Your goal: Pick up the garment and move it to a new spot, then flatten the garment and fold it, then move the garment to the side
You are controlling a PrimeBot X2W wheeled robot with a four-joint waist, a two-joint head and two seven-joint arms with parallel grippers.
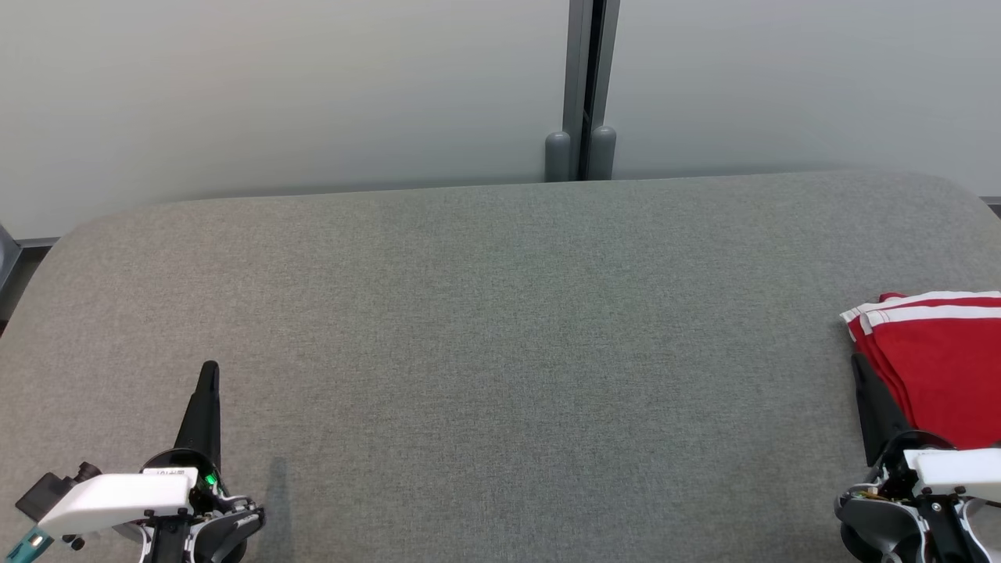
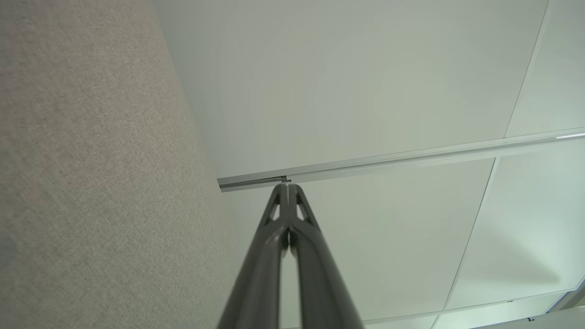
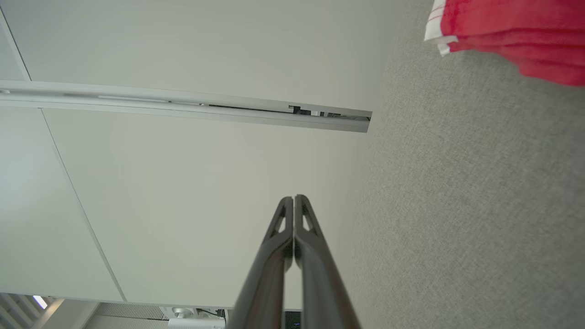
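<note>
The garment [image 1: 938, 360] is red with white stripes and lies folded in layers at the right edge of the grey fabric table [image 1: 500, 328]; its corner also shows in the right wrist view [image 3: 507, 32]. My right gripper [image 1: 859, 361] is shut and empty, its tip just left of the garment's edge. In its own wrist view the right gripper [image 3: 293, 197] has both fingers pressed together, apart from the cloth. My left gripper [image 1: 209, 366] stands shut at the lower left, far from the garment, and the left gripper [image 2: 285, 186] holds nothing in its wrist view.
A pale wall with a grey vertical post [image 1: 580, 94] runs behind the table. The table's rounded back corners curve down at left and right. A broad stretch of grey fabric lies between the two grippers.
</note>
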